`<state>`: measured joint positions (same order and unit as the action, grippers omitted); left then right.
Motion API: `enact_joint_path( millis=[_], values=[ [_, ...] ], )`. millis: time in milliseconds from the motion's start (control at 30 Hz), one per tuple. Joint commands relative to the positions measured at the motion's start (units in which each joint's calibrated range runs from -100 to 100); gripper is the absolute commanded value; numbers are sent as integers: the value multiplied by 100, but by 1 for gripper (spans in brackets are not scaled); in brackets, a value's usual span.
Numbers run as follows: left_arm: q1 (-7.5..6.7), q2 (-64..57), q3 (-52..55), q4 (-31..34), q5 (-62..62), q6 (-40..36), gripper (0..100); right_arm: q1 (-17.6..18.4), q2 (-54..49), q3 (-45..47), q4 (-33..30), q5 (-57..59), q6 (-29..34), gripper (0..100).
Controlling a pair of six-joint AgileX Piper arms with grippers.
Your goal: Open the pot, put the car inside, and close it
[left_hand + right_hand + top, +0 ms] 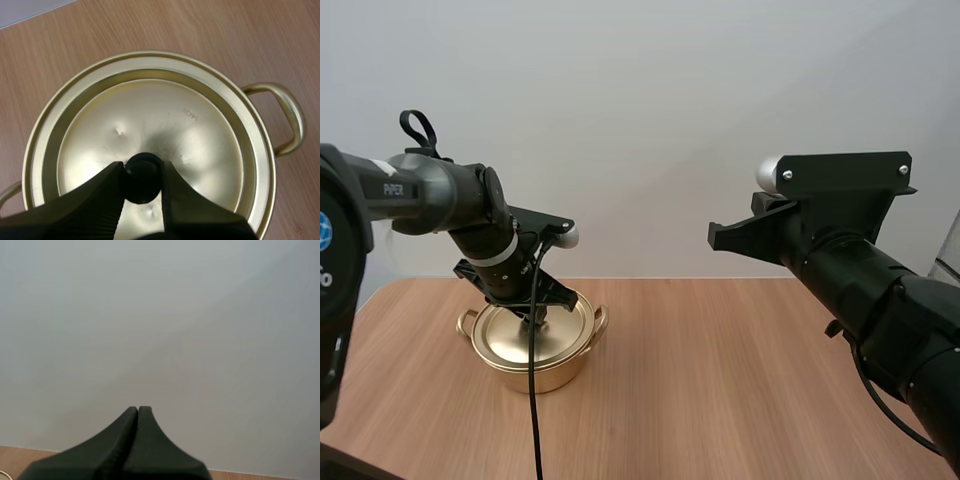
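Your table (pixel 740 380) is a light wooden top running across the high view. Over its right side you have the right arm (pixel 860 270), raised well above the wood and reaching toward the middle. Your right gripper (pixel 137 411) has its two fingers pressed together into a single dark wedge with nothing between them, pointed at the pale wall just above the table's far edge.

Your left arm (pixel 430 195) comes in from the left and bends down over the pot (pixel 560 365). The pot is gold-coloured metal and stands on the left part of the table, nearer the far edge than the near one, well apart from the right arm. Its lid (pixel 165 115) is on and sits flat inside the rim.

Your left gripper (pixel 141 166) is down on the middle of the lid. In the left wrist view its fingers (pixel 107 192) stand on either side of the black knob (pixel 143 179) and pinch it between their tips.

You can see a looped handle (pixel 285 117) sticking out from the pot's side, lying over the bare wood. The other handle (pixel 468 320) shows on the opposite side in the high view.
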<state>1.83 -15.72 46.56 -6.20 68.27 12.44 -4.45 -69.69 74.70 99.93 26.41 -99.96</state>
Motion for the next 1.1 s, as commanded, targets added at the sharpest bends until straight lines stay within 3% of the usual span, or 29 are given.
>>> enact_joint_path(
  millis=[0,100,367,633,867,1067],
  values=[
    [2,-3,4,10,53,-8,42,-3,-5,0,7,-2,-4,0],
    [2,-3,4,10,53,-8,53,-3,-5,0,7,-2,-4,0],
    [2,-3,4,10,-78,-50,70,-3,-5,0,7,-2,-4,0],
    [2,-183,4,-91,-724,-267,72,-3,-5,0,7,-2,-4,0],
    [2,-1167,159,-333,-2895,-302,72,-3,-5,0,-34,-2,-4,0],
    [2,-2338,1478,-513,-5920,-302,72,-3,-5,0,-34,-2,-4,0]
  ],
)
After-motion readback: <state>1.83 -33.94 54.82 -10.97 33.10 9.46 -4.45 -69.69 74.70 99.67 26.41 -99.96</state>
